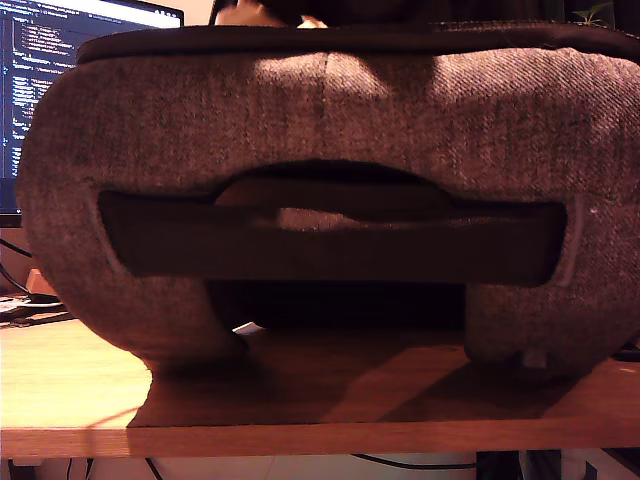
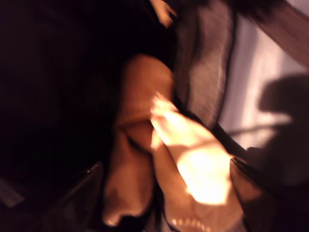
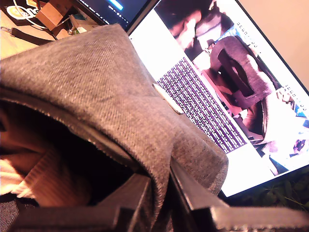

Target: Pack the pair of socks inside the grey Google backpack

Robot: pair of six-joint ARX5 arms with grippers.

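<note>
Between dark fingers (image 2: 72, 193) of my first gripper (image 2: 169, 193): soft, light cream-beige rolled fabric pair of socks (image 2: 193, 164), apparently gripped mid-bundle inside grey herringbone-weave fabric backpack (image 3: 96, 92) | my second gripper (image 3: 161, 193): pinched limp rim.

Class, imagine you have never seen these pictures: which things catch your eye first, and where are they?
The grey backpack fills nearly the whole exterior view, standing on a wooden table. In the first wrist view, the pair of socks glows cream against the dark lining between my first gripper's fingers. In the second wrist view, my second gripper pinches the backpack's edge, with a bright monitor behind.
</note>
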